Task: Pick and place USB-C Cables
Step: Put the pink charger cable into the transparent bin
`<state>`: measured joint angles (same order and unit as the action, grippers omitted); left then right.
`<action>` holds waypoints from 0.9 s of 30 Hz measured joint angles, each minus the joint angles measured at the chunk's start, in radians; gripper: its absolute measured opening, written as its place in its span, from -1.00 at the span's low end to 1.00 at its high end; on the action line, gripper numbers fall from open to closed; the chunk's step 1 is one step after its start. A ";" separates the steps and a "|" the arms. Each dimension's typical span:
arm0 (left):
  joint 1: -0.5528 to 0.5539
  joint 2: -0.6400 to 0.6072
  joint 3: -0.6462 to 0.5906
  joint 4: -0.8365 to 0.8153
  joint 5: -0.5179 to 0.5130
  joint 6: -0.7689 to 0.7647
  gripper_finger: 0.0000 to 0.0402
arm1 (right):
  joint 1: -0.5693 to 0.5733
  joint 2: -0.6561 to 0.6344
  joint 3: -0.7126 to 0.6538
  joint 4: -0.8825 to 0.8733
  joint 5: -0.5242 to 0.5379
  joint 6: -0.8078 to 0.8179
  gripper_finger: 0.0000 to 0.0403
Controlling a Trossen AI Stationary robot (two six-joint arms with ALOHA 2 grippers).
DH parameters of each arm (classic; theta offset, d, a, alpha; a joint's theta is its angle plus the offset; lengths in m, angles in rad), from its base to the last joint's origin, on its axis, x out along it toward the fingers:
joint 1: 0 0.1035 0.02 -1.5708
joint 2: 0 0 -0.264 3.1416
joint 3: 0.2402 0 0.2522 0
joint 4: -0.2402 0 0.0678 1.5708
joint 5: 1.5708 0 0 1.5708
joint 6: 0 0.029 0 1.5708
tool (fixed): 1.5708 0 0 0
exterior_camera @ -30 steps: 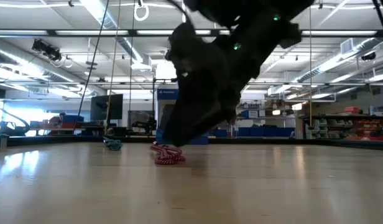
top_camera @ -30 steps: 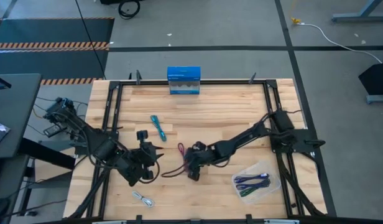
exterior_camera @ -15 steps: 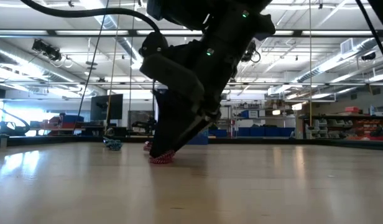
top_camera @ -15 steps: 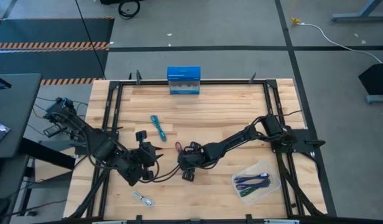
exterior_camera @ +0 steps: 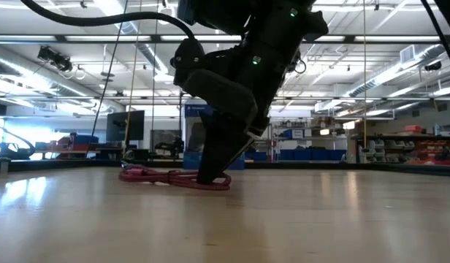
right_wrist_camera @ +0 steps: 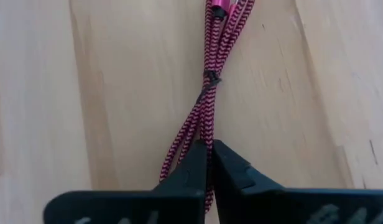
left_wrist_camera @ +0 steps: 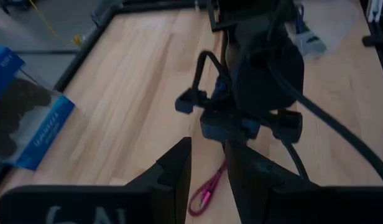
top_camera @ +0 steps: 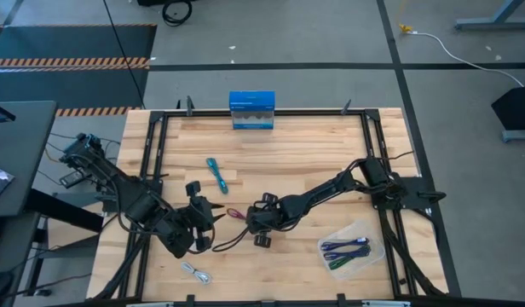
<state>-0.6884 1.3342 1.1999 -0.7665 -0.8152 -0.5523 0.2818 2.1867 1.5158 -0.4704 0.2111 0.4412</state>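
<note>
A maroon USB-C cable (right_wrist_camera: 210,74) lies bundled on the wooden table (top_camera: 297,153) near its middle. My right gripper (right_wrist_camera: 210,152) is down on it and shut. My left gripper (left_wrist_camera: 207,171) stands open just left of that cable's free end (left_wrist_camera: 206,194), touching nothing. A teal cable (top_camera: 216,173) lies farther back. A white-grey cable (top_camera: 194,273) lies near the front edge. A dark purple cable (top_camera: 346,246) and a green cable (top_camera: 348,258) lie in the clear tray (top_camera: 375,252) at the front right. My right gripper pinches the maroon cable's strands (right_wrist_camera: 203,138) between its two fingertips, a little past the small tie (right_wrist_camera: 209,78) around the bundle. The fingers come from above, slanting down toward the table's left. The cable lies flat on the table and runs straight away from the fingers.
A blue box (top_camera: 251,111) stands at the far edge. A black frame (top_camera: 156,145) runs along the table's sides. The two arms stand close together at the middle front, with bare wood behind them.
My right gripper has gone slightly down onto the maroon cable, and has shut on it. The cable, still a tied bundle, has turned on the table, its free end toward my left gripper.
</note>
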 joint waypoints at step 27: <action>-0.010 0.002 0.000 0.015 -0.021 0.041 -0.47 | 0.272 -0.428 -0.005 -0.677 -0.029 0.210 -0.95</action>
<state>-0.6985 1.3361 1.1995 -0.7513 -0.8357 -0.5108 0.5535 1.7590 1.5108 -1.1469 0.1817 0.6509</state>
